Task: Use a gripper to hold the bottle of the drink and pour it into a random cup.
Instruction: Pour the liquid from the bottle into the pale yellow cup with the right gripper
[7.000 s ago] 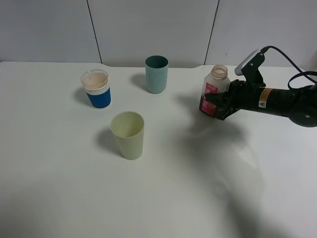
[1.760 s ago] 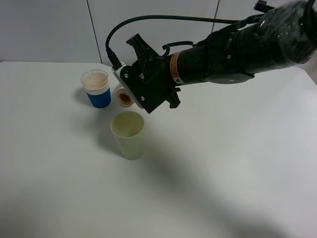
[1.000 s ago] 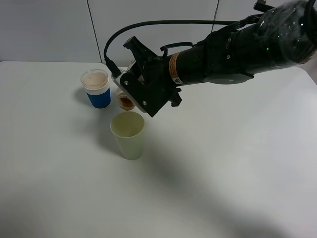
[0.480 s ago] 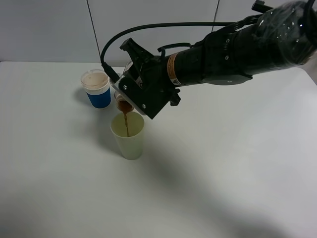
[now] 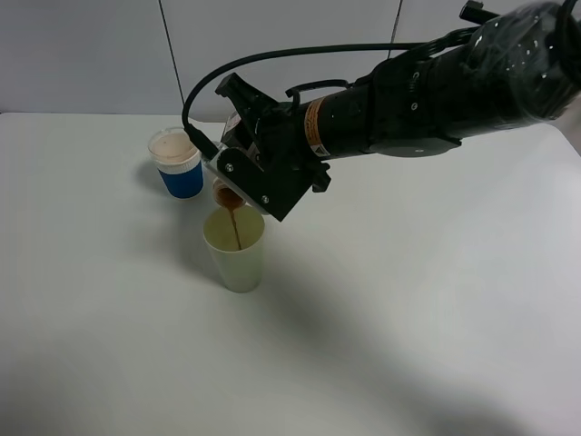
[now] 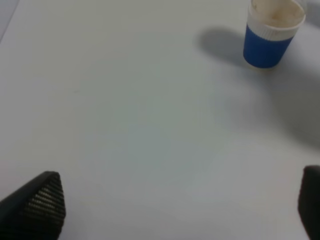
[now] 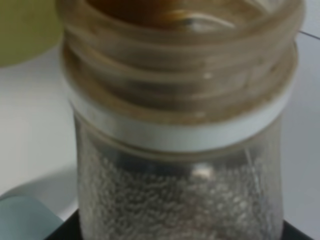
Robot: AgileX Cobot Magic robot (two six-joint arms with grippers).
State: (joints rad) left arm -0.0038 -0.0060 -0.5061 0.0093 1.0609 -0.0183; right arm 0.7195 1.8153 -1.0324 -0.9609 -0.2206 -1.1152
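White desk [image 5: 436, 327] lies under the black right arm [image 5: 436, 91], whose fingers [image 5: 268, 186] stay clamped on the bottle [image 7: 180, 165] tipped just above the yellow-green cup [image 5: 236, 259], where a brown stream [image 5: 236, 229], absent a second ago, now falls in, so pouring has begun.

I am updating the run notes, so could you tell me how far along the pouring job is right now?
Done: the right tool grips the small translucent plastic bottle, tipped over the pale yellow-green plastic tumbler. In hand: a brown stream falls into it. Left: finishing the pour and righting the bottle.
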